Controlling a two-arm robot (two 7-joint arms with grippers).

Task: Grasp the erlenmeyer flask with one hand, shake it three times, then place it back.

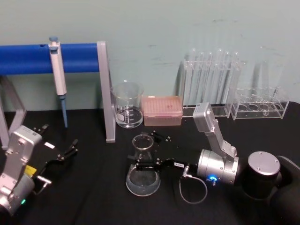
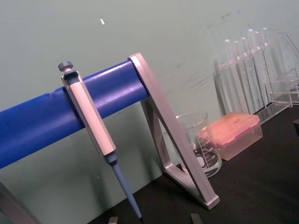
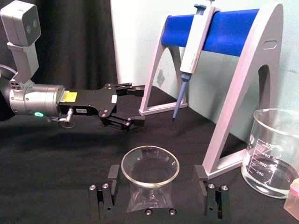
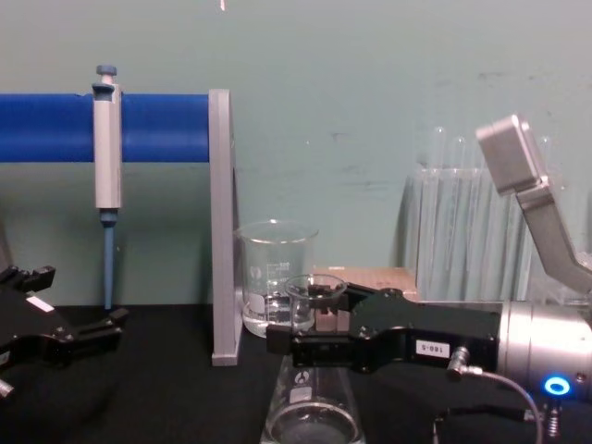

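The flask [image 1: 143, 180] is standing upright on the black table [image 1: 93, 197], low in the centre of the head view. A little clear liquid is lying in its wide base. In the chest view the flask [image 4: 310, 416] is sitting at the bottom centre, in front of the beaker [image 4: 273, 273].

The right gripper [image 1: 150, 151] is reaching in from the right of the head view, its silver wrist glowing blue. Its jaws are straddling the flask's neck just under the rim. In the right wrist view the flask [image 3: 140, 198] is standing between the two fingers [image 3: 112, 179], with the right gripper [image 3: 156, 182] spread wider than the rim. A gap is showing on each side, so the jaws are not pinching the glass. In the chest view the right gripper [image 4: 310, 324] is crossing the neck at centre frame.

The left gripper [image 1: 58, 140] is resting at the left edge of the head view, well apart from the flask, with its jaws spread and holding nothing. It is also showing in the left centre of the right wrist view [image 3: 140, 105] and at the lower left of the chest view [image 4: 79, 301].

A pipette [image 1: 58, 75] is hanging on the blue bar [image 1: 23, 58] at upper left. A pink tip box [image 1: 161, 110] is sitting just right of the beaker [image 1: 127, 105].
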